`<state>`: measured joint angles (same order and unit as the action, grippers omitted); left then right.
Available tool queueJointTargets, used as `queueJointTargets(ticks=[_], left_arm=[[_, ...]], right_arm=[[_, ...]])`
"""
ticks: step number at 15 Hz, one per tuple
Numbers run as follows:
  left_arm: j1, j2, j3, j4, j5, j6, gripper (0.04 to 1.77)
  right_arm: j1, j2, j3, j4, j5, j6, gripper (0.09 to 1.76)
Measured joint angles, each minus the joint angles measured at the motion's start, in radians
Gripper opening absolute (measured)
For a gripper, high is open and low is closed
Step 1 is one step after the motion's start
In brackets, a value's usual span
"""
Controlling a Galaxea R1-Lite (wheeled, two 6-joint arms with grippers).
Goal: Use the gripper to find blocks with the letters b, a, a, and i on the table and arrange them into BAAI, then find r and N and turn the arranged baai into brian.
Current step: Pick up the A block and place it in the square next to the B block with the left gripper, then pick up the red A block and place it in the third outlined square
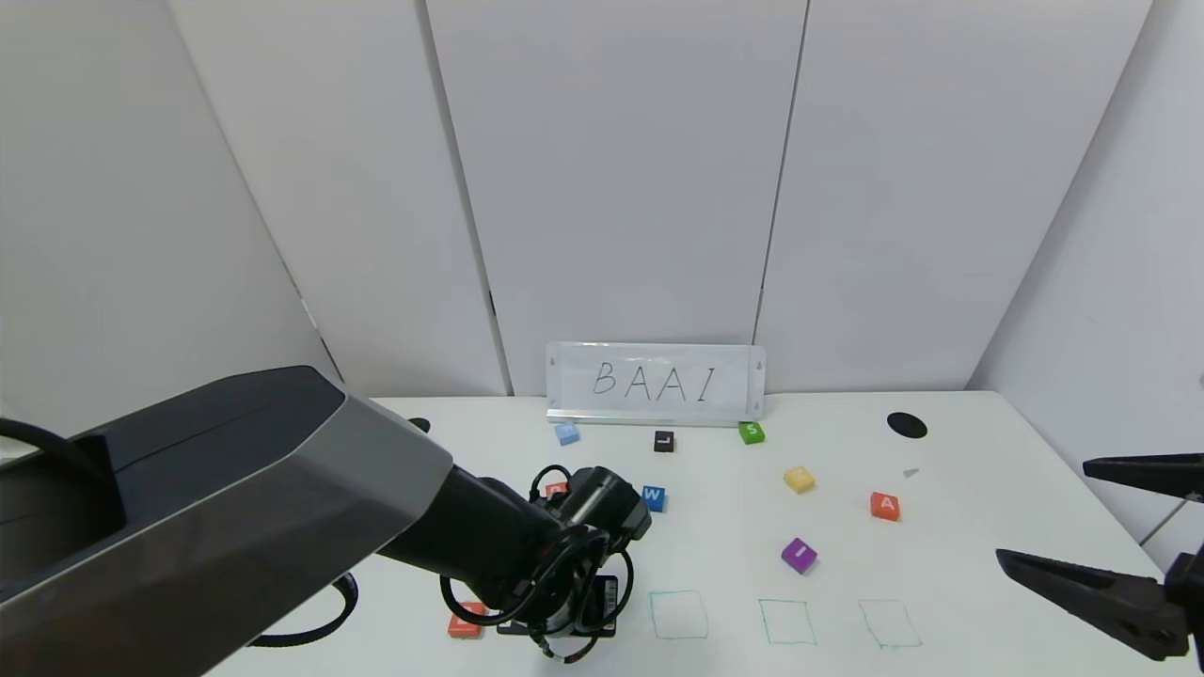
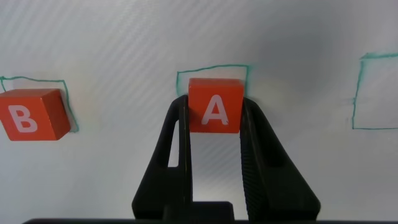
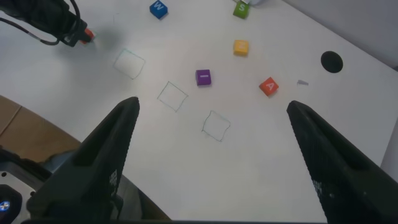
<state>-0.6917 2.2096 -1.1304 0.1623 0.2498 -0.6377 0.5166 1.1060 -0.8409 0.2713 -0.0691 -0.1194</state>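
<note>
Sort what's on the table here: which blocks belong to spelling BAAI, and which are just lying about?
Belonging to the job:
- orange-red B block, on the first green outline
- orange-red A block, clamped in the left gripper
- second orange-red A block
- purple I block

Lying about:
- blue W block
- black L block
- green S block
- yellow block
- light blue block

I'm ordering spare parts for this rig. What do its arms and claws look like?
The left arm has a big grey and black shell, a black wrist and looped black cables. The left claw and right claw have long, tapered matt black fingers, ribbed inside.
</note>
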Motion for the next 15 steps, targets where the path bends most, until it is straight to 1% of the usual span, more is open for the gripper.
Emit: queueJointTargets(ticks=[2,5,8,11,15], left_arm=[[0.000,0.000,0.000,0.000,0.001,0.000,0.51],[0.000,0.000,-0.001,-0.001,0.003,0.000,0.89],[-0.002,-0.007,0.000,-0.044,0.003,0.002,1.15],[-0.008,-0.029,0.000,-0.043,0.027,0.002,1.33],[-0.008,-0.126,0.010,-0.048,0.030,-0.001,1.48]], right_arm=[[0.000,0.001,0.000,0.000,0.000,0.000,1.71],[0.000,0.002,0.000,0.000,0.000,0.000,1.71],[0.000,-0.001,-0.001,0.000,0.000,0.000,1.71],[0.000,-0.003,-0.001,0.000,0.000,0.000,1.71],[0.001,-0.003,-0.001,0.000,0.000,0.001,1.71]])
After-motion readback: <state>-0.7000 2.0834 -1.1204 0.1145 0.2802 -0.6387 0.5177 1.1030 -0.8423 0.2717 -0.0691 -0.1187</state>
